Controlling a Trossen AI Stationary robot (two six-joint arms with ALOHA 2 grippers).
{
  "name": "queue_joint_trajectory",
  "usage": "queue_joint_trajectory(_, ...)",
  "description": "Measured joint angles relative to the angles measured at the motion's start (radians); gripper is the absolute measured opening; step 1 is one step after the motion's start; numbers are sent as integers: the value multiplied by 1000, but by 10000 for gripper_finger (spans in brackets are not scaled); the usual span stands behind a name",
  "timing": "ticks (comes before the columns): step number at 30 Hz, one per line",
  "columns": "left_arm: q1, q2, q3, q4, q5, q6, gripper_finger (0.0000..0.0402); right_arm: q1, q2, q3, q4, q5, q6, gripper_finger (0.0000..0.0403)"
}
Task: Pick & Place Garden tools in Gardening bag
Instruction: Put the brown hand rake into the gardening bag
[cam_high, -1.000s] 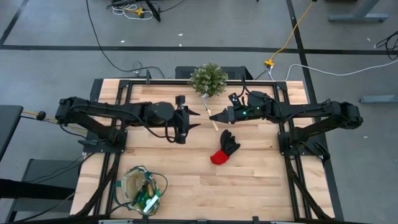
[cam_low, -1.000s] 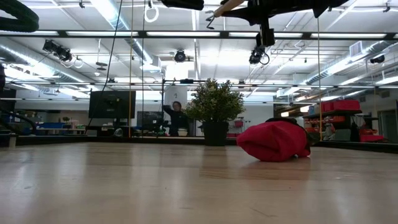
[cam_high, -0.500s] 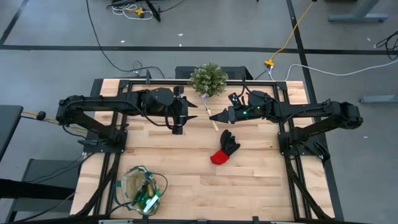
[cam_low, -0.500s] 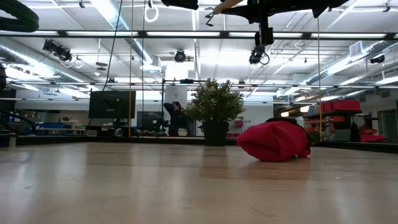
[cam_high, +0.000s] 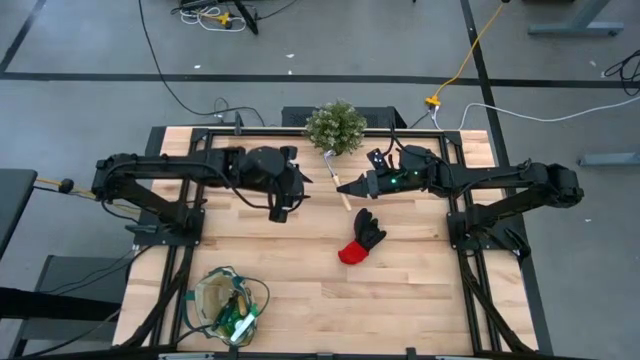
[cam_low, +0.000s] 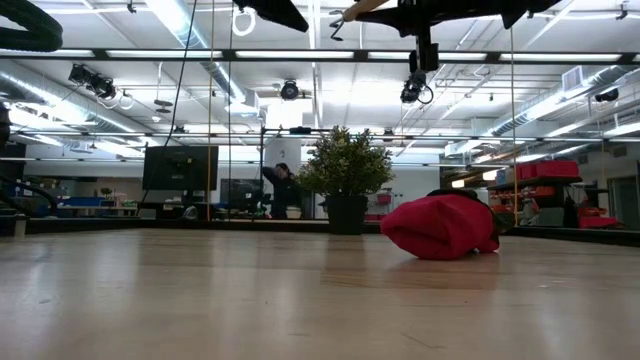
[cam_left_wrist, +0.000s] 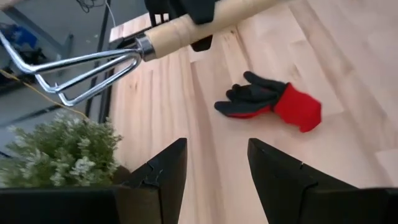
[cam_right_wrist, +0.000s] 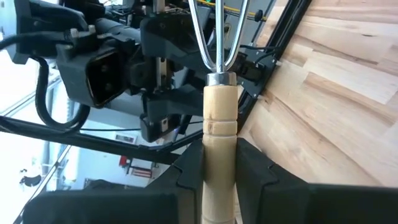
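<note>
Your right tool (cam_high: 341, 186) sat just right of centre in the upper half of the high view, clenched on a wooden-handled rake (cam_right_wrist: 217, 127). In the right wrist view the two fingers (cam_right_wrist: 256, 171) pressed on either side of the handle, with the metal tines running forward from the ferrule. In the low view the rake (cam_low: 358, 9) was at the top edge, held well above the tabletop (cam_low: 300, 300).

Your left tool (cam_high: 281, 212) stood left of centre in the high view, apart from the right one. Its fingers (cam_left_wrist: 163, 168) were parted, with bare wood between them; it held nothing. Past them the left wrist view showed the rake (cam_left_wrist: 186, 28) crossing the top of the frame.

The glove (cam_high: 362, 236) lay on the tabletop (cam_high: 420, 290) just below and right of the high view's centre, black fingers toward the top, red cuff toward the bottom. In the low view it (cam_low: 440, 226) rested right of centre, red cuff facing the camera.

The bag (cam_high: 229, 303) stood at the lower left of the high view, near the tabletop's corner and well apart from both tools and the glove. Items showed inside it, too small to identify.

A potted plant (cam_high: 335, 126) stood at the tabletop's top edge, near the middle, just above the rake's tines. A person (cam_low: 284, 190) was visible in the room beyond, left of the plant in the low view.
</note>
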Motion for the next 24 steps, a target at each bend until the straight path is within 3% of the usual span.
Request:
queue_joint_trajectory(13,-3,0,0,46,-139,207,177,0,0,0,0,-2,0,59)
queue_joint_trajectory(24,-1,-1,0,116,-139,121,177,0,0,0,1,-18,-4,60)
